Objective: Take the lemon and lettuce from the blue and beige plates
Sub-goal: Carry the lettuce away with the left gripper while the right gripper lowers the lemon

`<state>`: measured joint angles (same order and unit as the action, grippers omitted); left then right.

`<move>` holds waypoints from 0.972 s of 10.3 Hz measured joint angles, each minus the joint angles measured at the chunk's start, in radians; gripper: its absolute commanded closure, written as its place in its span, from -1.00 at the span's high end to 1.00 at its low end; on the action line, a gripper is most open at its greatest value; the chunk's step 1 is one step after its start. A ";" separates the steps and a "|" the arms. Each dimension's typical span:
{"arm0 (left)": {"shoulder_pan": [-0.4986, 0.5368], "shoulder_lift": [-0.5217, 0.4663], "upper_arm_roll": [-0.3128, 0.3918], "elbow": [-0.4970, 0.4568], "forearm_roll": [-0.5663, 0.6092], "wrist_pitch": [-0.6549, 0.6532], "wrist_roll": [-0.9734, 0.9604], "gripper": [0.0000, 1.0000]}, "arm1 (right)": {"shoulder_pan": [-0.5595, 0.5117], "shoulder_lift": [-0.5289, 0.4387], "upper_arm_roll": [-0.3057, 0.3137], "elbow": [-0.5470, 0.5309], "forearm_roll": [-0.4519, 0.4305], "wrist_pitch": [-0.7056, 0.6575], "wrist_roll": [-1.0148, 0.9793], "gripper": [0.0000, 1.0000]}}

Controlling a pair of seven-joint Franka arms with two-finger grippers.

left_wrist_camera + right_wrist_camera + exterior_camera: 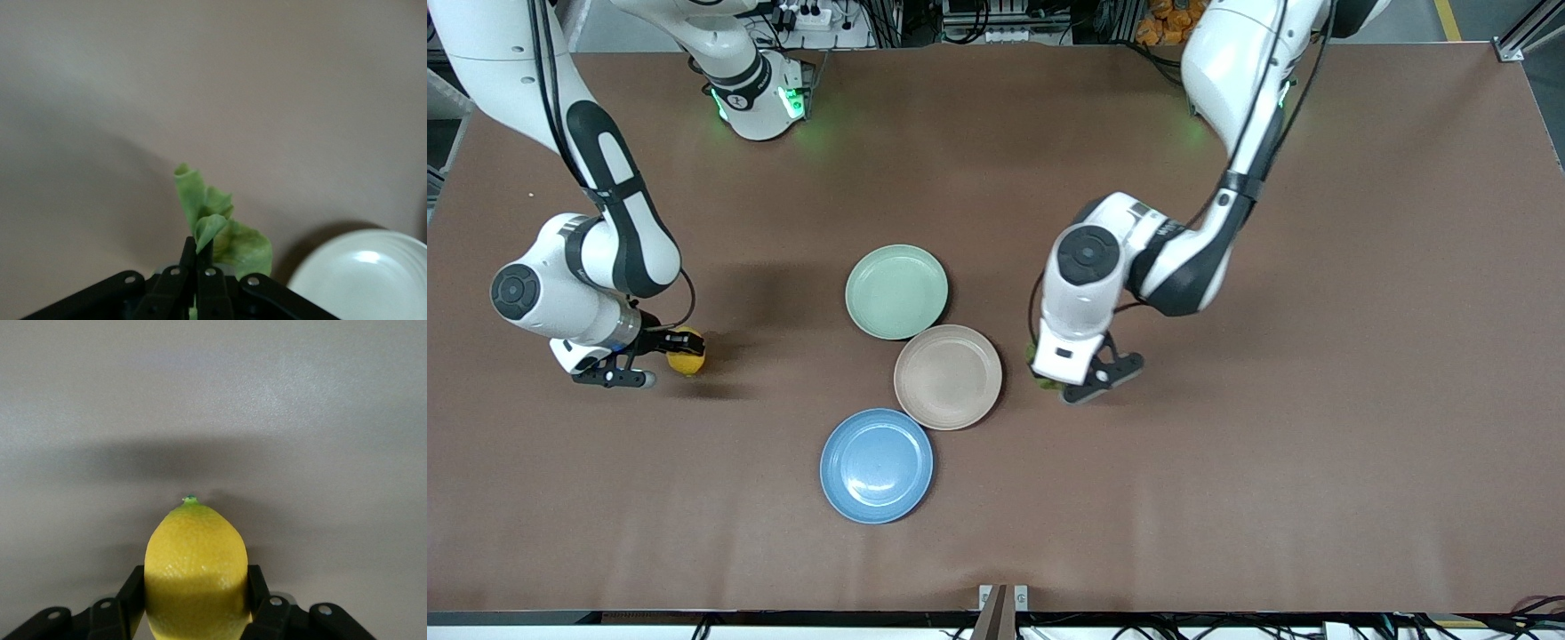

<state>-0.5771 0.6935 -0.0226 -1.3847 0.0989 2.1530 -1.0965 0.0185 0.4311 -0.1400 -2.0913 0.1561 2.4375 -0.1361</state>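
My right gripper (673,348) is shut on a yellow lemon (687,353), low over the bare table toward the right arm's end; in the right wrist view the lemon (195,570) fills the gap between the fingers (131,593). My left gripper (1049,377) is shut on a green lettuce leaf (1035,356), well over the table beside the beige plate (948,376). In the left wrist view the closed gripper (199,257) pinches the lettuce (217,223), with the beige plate's rim (333,267) close by. The blue plate (877,465) lies nearest the front camera. Both plates hold nothing.
A green plate (896,292), also holding nothing, lies farther from the front camera, touching the beige plate. The three plates sit in a cluster at the table's middle. The brown table (1316,400) stretches wide at both ends.
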 measured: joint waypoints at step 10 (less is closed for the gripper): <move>0.346 -0.009 -0.001 -0.065 0.000 -0.174 0.473 -1.00 | 0.037 -0.027 0.001 0.124 -0.015 -0.185 0.011 1.00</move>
<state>-0.2311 0.6850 -0.0237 -1.4501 0.0989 1.9791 -0.6230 0.0556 0.4042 -0.1385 -1.9674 0.1410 2.2529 -0.1249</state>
